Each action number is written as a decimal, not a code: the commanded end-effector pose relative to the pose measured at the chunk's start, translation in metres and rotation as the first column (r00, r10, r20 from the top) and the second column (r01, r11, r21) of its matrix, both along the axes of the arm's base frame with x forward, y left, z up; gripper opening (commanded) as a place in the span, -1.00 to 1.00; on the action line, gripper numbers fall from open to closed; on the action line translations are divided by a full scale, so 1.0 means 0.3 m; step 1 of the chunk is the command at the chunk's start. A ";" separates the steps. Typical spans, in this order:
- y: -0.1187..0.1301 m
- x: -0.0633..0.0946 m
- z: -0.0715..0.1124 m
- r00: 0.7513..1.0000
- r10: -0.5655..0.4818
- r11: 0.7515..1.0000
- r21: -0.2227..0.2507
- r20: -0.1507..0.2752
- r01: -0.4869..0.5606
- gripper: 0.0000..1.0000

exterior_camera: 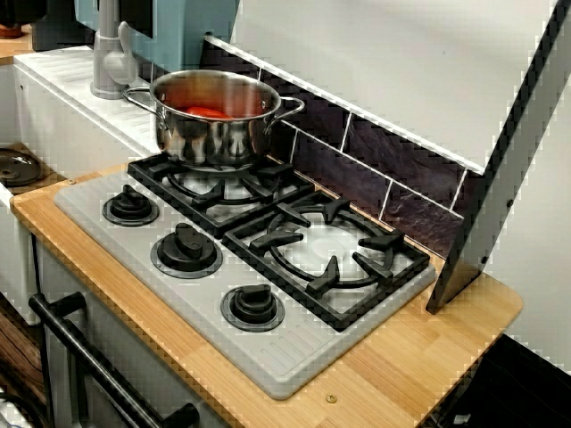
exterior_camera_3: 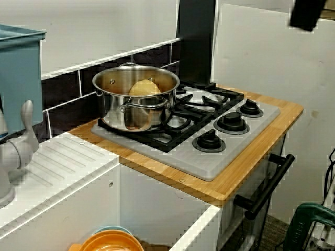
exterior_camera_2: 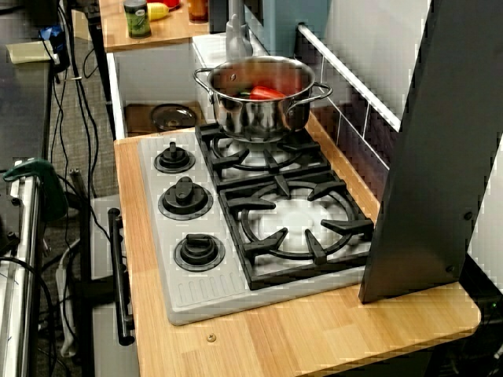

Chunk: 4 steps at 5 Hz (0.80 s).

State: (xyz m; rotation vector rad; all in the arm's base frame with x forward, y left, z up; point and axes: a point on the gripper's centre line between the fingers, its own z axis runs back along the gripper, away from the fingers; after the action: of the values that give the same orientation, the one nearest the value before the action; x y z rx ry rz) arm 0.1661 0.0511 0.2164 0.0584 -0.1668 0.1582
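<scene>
No gripper shows in any of the three views. A steel pot (exterior_camera: 219, 125) with two side handles stands on the stove's burner nearest the sink. In the front view and the high view from the stove's end, a red item (exterior_camera: 207, 111) (exterior_camera_2: 266, 93) lies inside the pot (exterior_camera_2: 263, 106). From the sink side, a rounded yellow item (exterior_camera_3: 145, 88) shows inside the pot (exterior_camera_3: 136, 104). The other burner (exterior_camera: 326, 250) (exterior_camera_2: 295, 224) is bare. A dark blurred shape (exterior_camera_3: 309, 13) hangs at the top right of the sink-side view; I cannot tell what it is.
Three black knobs (exterior_camera: 186, 248) line the grey stove front. A dark slanted panel (exterior_camera_2: 440, 157) leans at the counter's far end. A grey faucet (exterior_camera: 109, 53) and a dark round lid or pan sit beyond the pot. A black oven handle (exterior_camera_3: 267, 185) runs below; orange bowls (exterior_camera_3: 110, 240) lie lower left.
</scene>
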 end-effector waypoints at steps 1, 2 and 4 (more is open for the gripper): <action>0.297 0.081 -0.081 0.989 0.141 0.986 0.089 0.046 -0.144 1.00; 0.380 0.091 -0.119 0.984 0.172 0.978 0.111 0.037 -0.175 1.00; 0.498 0.180 -0.249 0.976 0.218 0.969 0.117 0.003 -0.217 1.00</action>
State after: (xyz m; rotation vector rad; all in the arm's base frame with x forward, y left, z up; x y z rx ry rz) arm 0.2199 0.1910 0.1268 0.1661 -0.1186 0.3621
